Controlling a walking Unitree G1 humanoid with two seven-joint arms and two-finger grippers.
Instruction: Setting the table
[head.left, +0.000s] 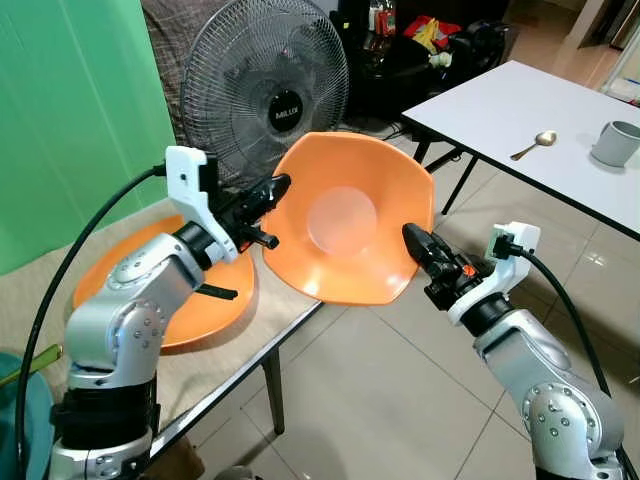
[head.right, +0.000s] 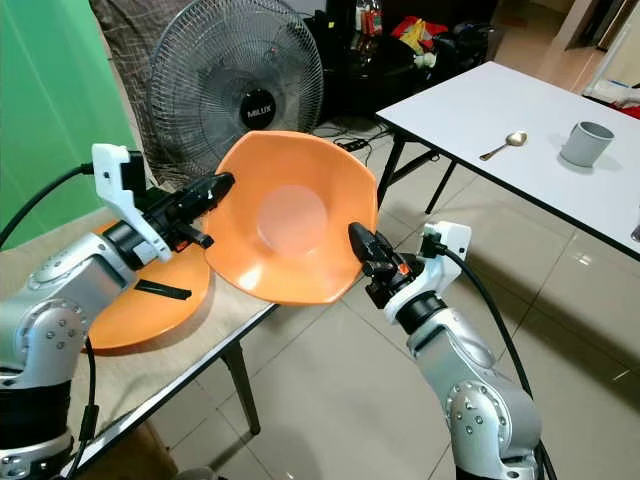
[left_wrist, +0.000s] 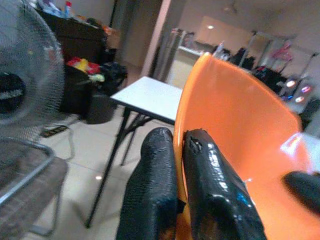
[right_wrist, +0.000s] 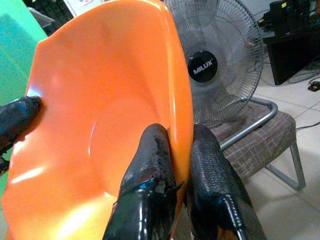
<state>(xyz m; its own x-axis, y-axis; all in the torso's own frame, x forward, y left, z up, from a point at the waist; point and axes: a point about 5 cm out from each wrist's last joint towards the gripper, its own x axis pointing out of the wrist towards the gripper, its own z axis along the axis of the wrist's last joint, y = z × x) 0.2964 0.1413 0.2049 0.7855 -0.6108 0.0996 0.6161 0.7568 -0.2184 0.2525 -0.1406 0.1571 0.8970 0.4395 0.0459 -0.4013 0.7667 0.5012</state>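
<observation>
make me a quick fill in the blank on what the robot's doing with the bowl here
1. The orange bowl is held by ____ grippers, the left gripper and the right gripper.
2. On the white table, a spoon lies beside a grey ____.
3. Behind the bowl stands a ____ marked MILUX.

Missing words: two; cup; fan

A standing fan labelled MILUX is sitting behind the near table, with a green screen hanging to its left. A patterned cloth is draping behind the fan. Dark furniture holding red and yellow clutter is standing at the back on the tiled floor.
</observation>
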